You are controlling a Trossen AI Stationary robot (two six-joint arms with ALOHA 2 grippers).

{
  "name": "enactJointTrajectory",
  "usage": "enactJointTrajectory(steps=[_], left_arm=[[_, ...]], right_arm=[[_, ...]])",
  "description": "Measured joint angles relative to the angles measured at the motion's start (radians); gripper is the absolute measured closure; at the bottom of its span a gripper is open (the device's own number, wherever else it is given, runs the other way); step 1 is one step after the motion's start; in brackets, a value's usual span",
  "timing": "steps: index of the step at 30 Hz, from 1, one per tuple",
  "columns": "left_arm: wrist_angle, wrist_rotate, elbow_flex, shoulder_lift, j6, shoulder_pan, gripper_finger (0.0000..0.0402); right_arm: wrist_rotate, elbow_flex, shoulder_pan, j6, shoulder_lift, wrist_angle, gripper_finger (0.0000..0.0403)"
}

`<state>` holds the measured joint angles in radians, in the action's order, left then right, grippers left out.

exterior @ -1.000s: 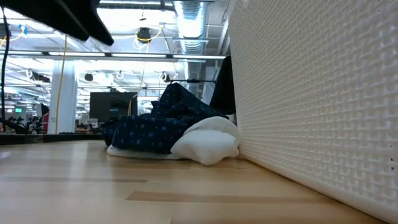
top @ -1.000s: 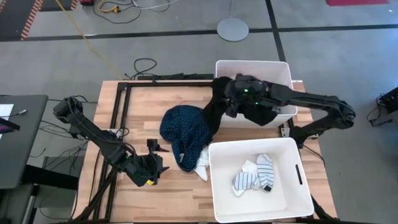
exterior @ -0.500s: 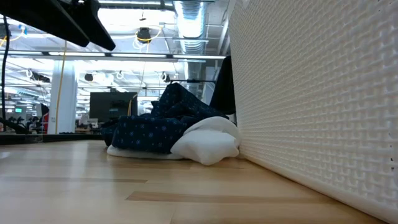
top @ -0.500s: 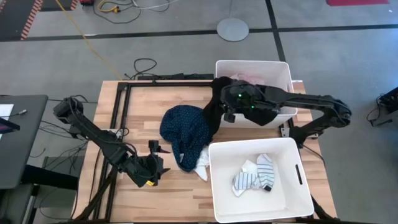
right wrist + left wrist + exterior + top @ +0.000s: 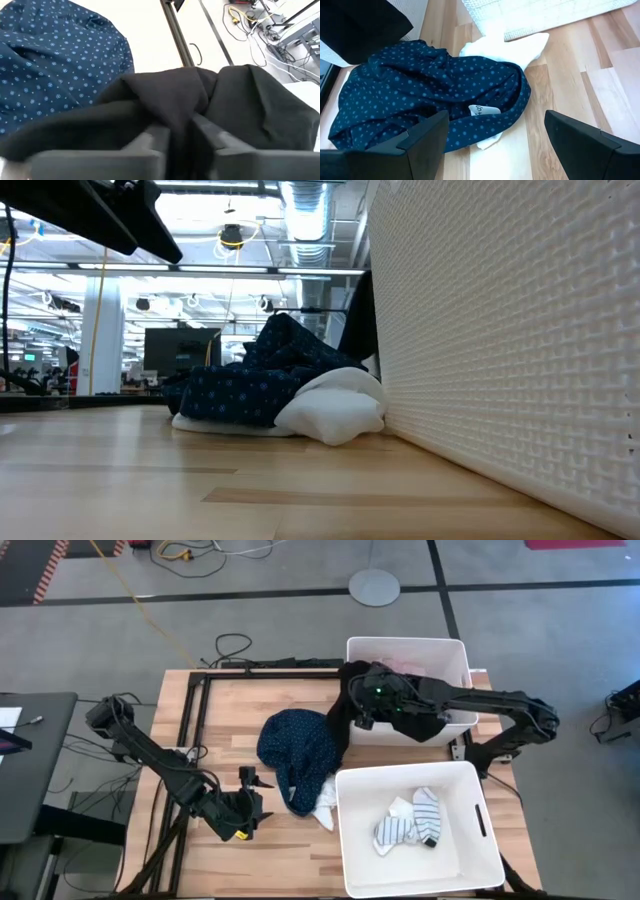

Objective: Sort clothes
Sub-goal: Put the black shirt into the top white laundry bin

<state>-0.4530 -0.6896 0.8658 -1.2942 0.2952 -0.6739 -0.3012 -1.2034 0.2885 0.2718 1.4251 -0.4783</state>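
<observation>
Your right gripper (image 5: 180, 137) is closed on a fold of the black garment (image 5: 200, 100), pinched between its fingers at the near edge of the far bin (image 5: 455, 650). The garment hangs over that bin's rim, half in and half out, so the grip looks placed to drag the trailing part inside. Your left gripper (image 5: 495, 145) waits low over the table (image 5: 250, 700), jaws spread wide with nothing in them, facing the dotted navy garment (image 5: 420, 95) and the white cloth (image 5: 505, 45) tucked under it beside the near bin (image 5: 345, 840). The overhead view alone shows striped socks (image 5: 415, 820) already in the near bin and something pink (image 5: 400, 665) in the far one. Only the right wrist view shows the pinch itself; the table-level view sees the navy heap, the white cloth and some of the black garment
</observation>
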Motion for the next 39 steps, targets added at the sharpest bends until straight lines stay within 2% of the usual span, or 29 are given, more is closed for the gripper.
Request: enactJointTrajectory(steps=[2, 6, 10, 17, 22, 25, 28, 30, 33, 39], left_arm=[[0.0, 0.0, 0.0, 0.0, -0.003, 0.0, 0.008], [0.0, 0.0, 0.0, 0.0, 0.002, 0.0, 0.008], [0.0, -0.001, 0.0, 0.0, 0.006, 0.0, 0.0079], [0.001, -0.001, 0.0, 0.0, 0.008, 0.0, 0.008], [0.002, -0.002, 0.0, 0.0, 0.008, 0.0, 0.0079], [0.007, -0.003, 0.0, 0.0, 0.006, 0.0, 0.008], [0.012, -0.003, 0.0, 0.0, 0.005, 0.0, 0.0079], [0.021, -0.004, 0.0, 0.0, 0.0, 0.001, 0.0079], [0.027, -0.008, 0.0, 0.0, -0.002, 0.001, 0.0079], [0.028, -0.008, 0.0, 0.0, 0.008, 0.008, 0.008]], right_arm=[[0.0, 0.0, -0.005, 0.008, -0.008, 0.002, 0.0384], [-0.008, 0.0, -0.03, 0.015, -0.048, 0.053, 0.0395], [-0.086, 0.001, -0.078, 0.038, -0.12, 0.127, 0.04], [-0.363, 0.001, -0.157, 0.07, -0.297, 0.129, 0.0402], [-0.587, 0.0, -0.182, 0.039, -0.405, 0.026, 0.0402], [-0.64, 0.0, -0.161, -0.041, -0.437, -0.098, 0.0402], [-0.635, 0.0, -0.113, -0.156, -0.434, -0.268, 0.0402], [-0.592, 0.0, -0.076, -0.229, -0.41, -0.366, 0.0402], [-0.446, 0.0, -0.014, -0.305, -0.359, -0.451, 0.0401], [-0.113, 0.0, 0.112, -0.384, -0.266, -0.499, 0.0382]])
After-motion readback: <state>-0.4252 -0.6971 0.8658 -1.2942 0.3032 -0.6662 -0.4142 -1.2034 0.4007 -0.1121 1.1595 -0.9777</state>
